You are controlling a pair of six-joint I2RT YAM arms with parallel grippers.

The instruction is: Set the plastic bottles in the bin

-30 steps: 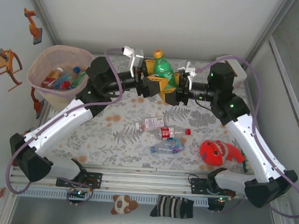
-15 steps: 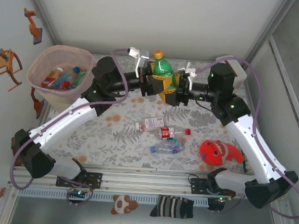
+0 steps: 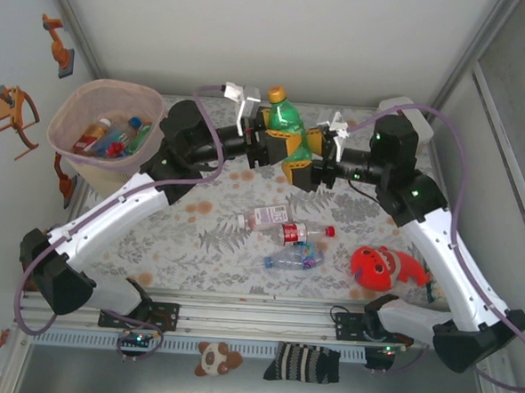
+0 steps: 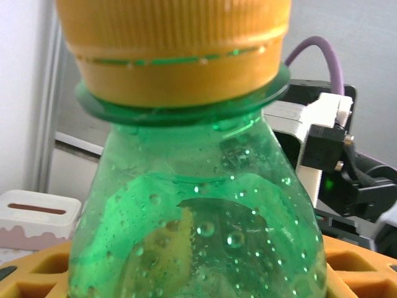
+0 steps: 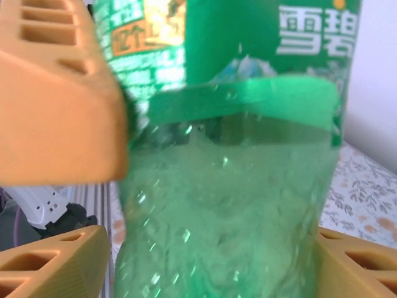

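Green bottle [image 3: 287,118] is clamped at far centre by left gripper [image 3: 273,146]. Right gripper [image 3: 302,159] is set around it; it is opening to let go. Judged light, slick, crushable, so the stiffer shoulder is preferred.

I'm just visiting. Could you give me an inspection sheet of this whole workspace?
Surface: floral-patterned table.
Job's things: green bottle upright between the grippers; three loose bottles lying mid-table; bin holding several more.
Clutter: red toy, tissue box; plush toy and striped sock by the front rail.
Grippers: left gripper shut on the green bottle; right gripper around it, opening to let go.
Cables: purple cable along each arm.
Surroundings: white walls, orange hooks at left.
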